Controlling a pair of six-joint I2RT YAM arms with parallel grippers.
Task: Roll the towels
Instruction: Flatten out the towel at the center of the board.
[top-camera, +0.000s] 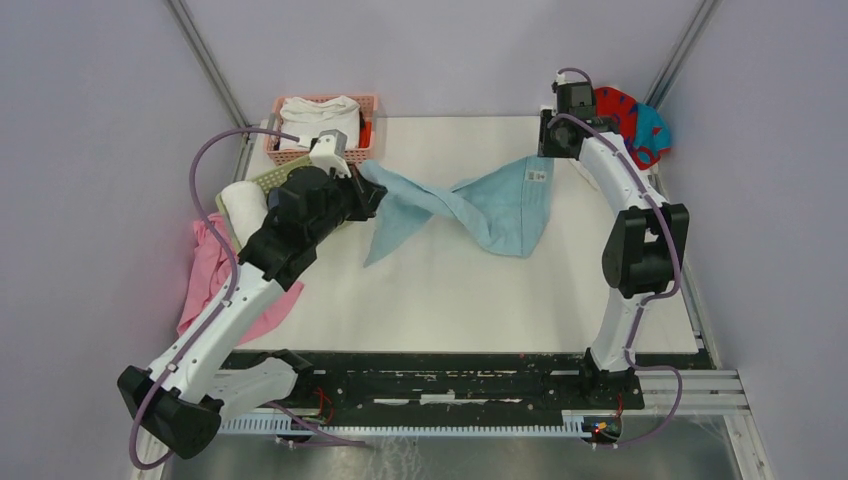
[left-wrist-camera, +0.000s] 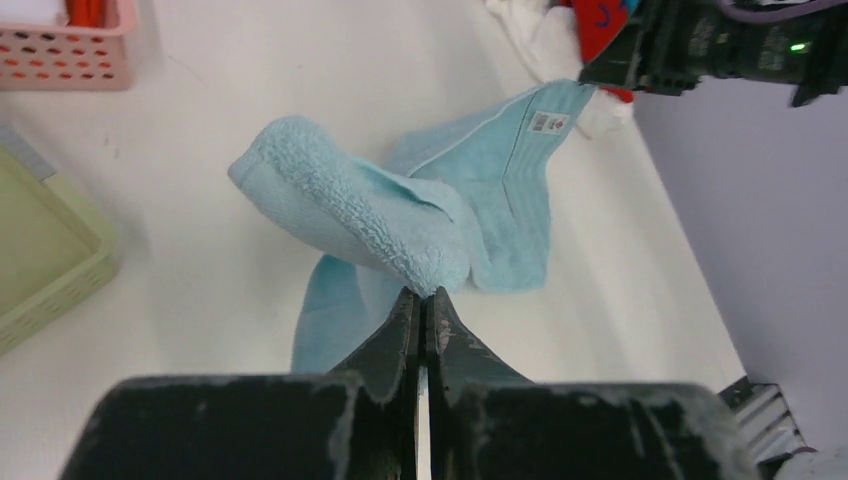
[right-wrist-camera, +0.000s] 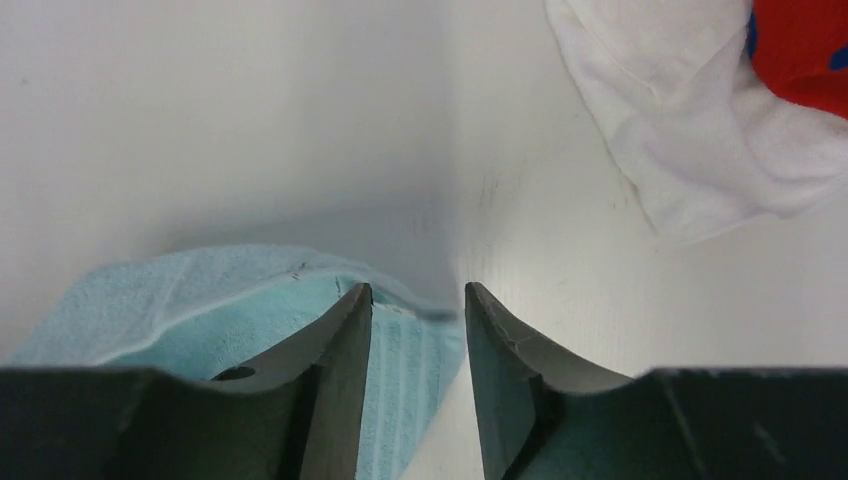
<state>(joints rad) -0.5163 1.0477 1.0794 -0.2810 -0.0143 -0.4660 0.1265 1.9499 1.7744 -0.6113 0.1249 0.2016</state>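
Your left gripper (left-wrist-camera: 427, 297) is pinched tight on the light blue towel (left-wrist-camera: 500, 190). The right gripper (right-wrist-camera: 418, 295) sits parted, holding nothing. I'd spread it flat before rolling.

1. left claw (left-wrist-camera: 425, 305): black, bottom centre. Jaws pressed together, tips pinching a fold of the light blue towel (left-wrist-camera: 370, 215).
2. light blue towel: terry. A bunched fold is raised at the claw tips, and the rest lies across the white desk (left-wrist-camera: 200, 130) toward upper right. A white label (left-wrist-camera: 541, 122) sits near its far corner.
3. pink basket (left-wrist-camera: 70, 60): perforated, upper left, cropped by the frame.
4. pale green tray (left-wrist-camera: 45, 255): left edge, partly cropped.
5. white towel (left-wrist-camera: 545, 40) and red towel (left-wrist-camera: 600, 18), the red with blue marks: crumpled together at top, just beyond the blue towel's far corner.
6. right arm (left-wrist-camera: 720, 45): dark housing with a green light lit, top right, above that corner.
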